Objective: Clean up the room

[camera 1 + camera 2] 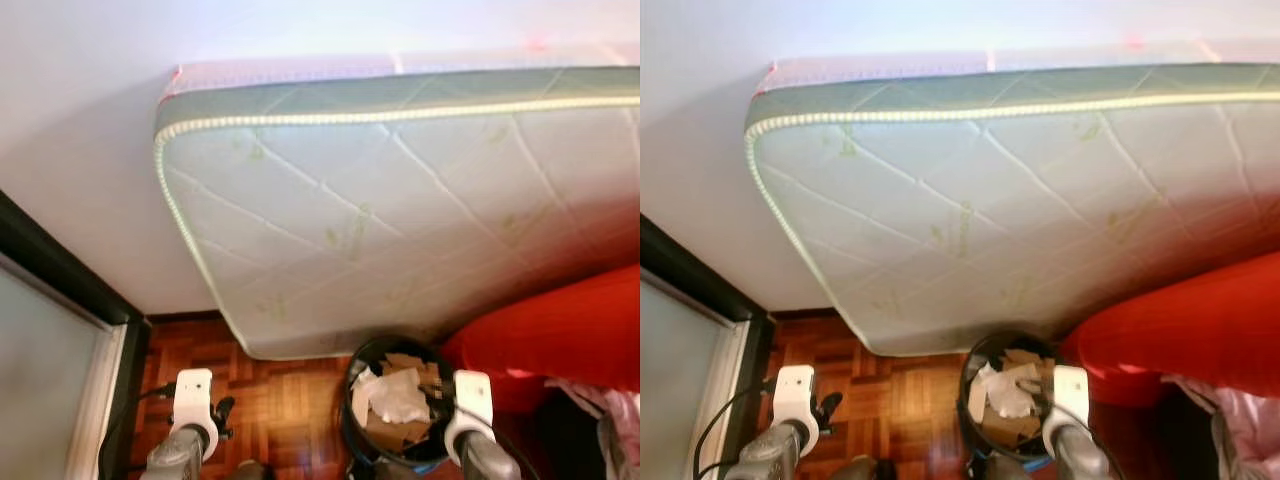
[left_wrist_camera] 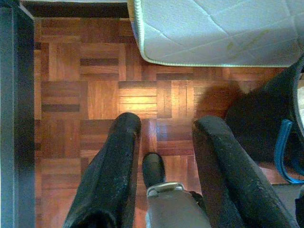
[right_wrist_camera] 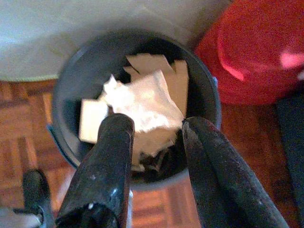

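Observation:
A black trash bin [image 1: 352,420] stands on the parquet floor below the mattress, holding crumpled white paper [image 3: 142,99] and pieces of brown cardboard [image 3: 178,80]. My right gripper [image 3: 156,126] hangs open just above the bin's near rim [image 3: 209,95], with nothing between its fingers. Its white wrist [image 1: 470,405] shows at the bin's right side. My left gripper [image 2: 166,128] is open over bare parquet to the left of the bin, holding nothing. Its wrist [image 1: 190,400] sits low on the left.
A white quilted mattress [image 1: 400,200] leans on the wall right behind the bin. A big red cushion [image 1: 570,330] lies to the bin's right, with pink cloth [image 1: 610,410] beside it. A dark door frame [image 1: 60,270] borders the left. Open parquet [image 2: 99,95] lies between the frame and the bin.

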